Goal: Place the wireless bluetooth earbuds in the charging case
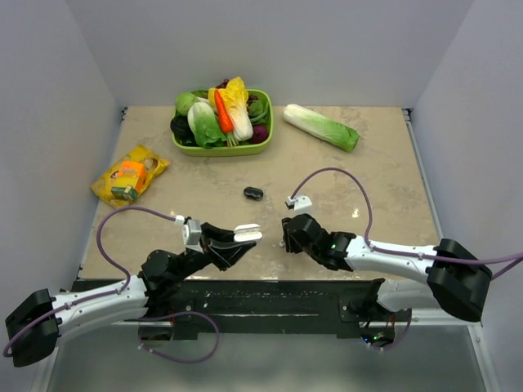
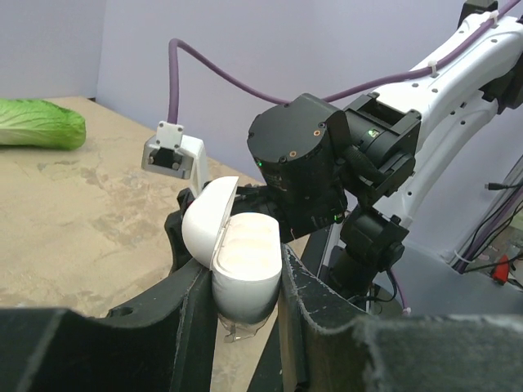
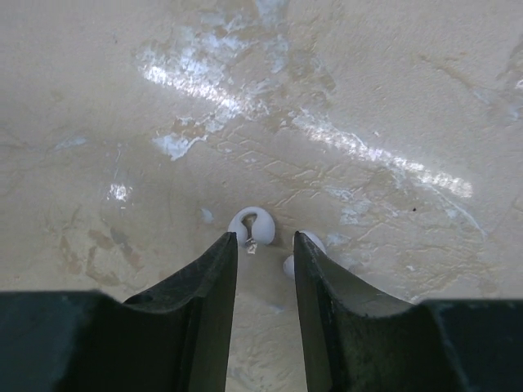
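My left gripper [image 1: 243, 238] is shut on the white charging case [image 1: 248, 234] and holds it above the table's near edge. In the left wrist view the case [image 2: 245, 261] sits upright between the fingers with its lid swung open to the left. My right gripper [image 3: 265, 243] is open, fingers pointing down just over the table. One white earbud [image 3: 253, 222] lies on the table at the left fingertip. A second earbud [image 3: 288, 265] lies against the right finger, partly hidden by it. In the top view the right gripper [image 1: 288, 237] hides most of both earbuds.
A black oval object [image 1: 253, 193] lies mid-table. A green basket [image 1: 221, 151] of vegetables stands at the back, with a napa cabbage [image 1: 320, 126] to its right and a yellow snack bag [image 1: 129, 174] at the left. The right wrist [image 2: 310, 163] is close in front of the case.
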You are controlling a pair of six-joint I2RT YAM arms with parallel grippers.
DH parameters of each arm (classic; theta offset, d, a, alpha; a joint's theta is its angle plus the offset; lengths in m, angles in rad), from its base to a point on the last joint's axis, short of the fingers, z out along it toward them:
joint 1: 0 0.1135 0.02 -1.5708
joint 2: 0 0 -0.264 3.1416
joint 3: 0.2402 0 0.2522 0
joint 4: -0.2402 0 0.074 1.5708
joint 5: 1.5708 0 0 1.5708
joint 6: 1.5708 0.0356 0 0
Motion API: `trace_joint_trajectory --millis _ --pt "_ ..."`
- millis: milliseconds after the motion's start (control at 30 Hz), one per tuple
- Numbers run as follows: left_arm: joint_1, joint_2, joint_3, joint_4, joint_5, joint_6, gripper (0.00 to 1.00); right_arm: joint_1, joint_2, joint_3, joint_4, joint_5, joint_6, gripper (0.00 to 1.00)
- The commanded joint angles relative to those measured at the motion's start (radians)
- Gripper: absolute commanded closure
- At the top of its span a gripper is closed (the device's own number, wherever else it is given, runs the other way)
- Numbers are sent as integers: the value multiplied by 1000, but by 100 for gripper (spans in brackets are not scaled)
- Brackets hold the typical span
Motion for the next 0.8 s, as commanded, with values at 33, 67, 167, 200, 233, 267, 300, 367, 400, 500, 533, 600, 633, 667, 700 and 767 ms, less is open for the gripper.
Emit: trace_joint_trajectory --millis 33,67,167,200,233,267,300,367,400,500,533,600,633,667,700,767 --pt "-4 -8 -14 28 -19 -17 100 -51 -97 -10 -12 42 17 63" --pt "-3 -2 -17 34 -19 -17 100 -59 -102 -16 -14 38 20 64" --pt "-4 27 -19 63 -11 -21 100 -97 -107 -50 -2 -2 40 66" --pt "-4 32 -19 68 -9 -23 100 -104 -101 -58 4 -13 49 67" --pt "-4 37 -17 72 -3 -26 100 -117 -100 -62 12 -22 53 67" --pt "-4 41 -16 74 1 -26 100 -119 -97 -59 5 -25 53 68" --pt "-4 44 -14 75 1 -27 100 -121 -97 -59 3 -24 56 68" --pt "-4 49 -13 74 4 -29 100 -130 -94 -58 -3 -25 62 68" --pt "-4 49 -13 75 4 -30 100 -131 -91 -56 -9 -28 71 68" --pt "-4 50 -14 75 6 -34 100 -131 -84 -61 -23 -45 89 69" --pt "-4 52 -14 74 4 -32 100 -131 -90 -65 -23 -53 91 69" --pt "-4 60 -19 81 6 -34 100 -131 -91 -69 -25 -54 94 69" --pt "-4 63 -22 94 4 -35 100 -131 -85 -67 -26 -61 93 69" --pt "-4 72 -25 98 6 -38 100 -131 -68 -58 -31 -62 91 69" --pt "-4 75 -23 103 4 -40 100 -131 -58 -52 -35 -64 92 69" --pt "-4 89 -17 100 11 -41 100 -131 -36 -44 -43 -65 94 69"
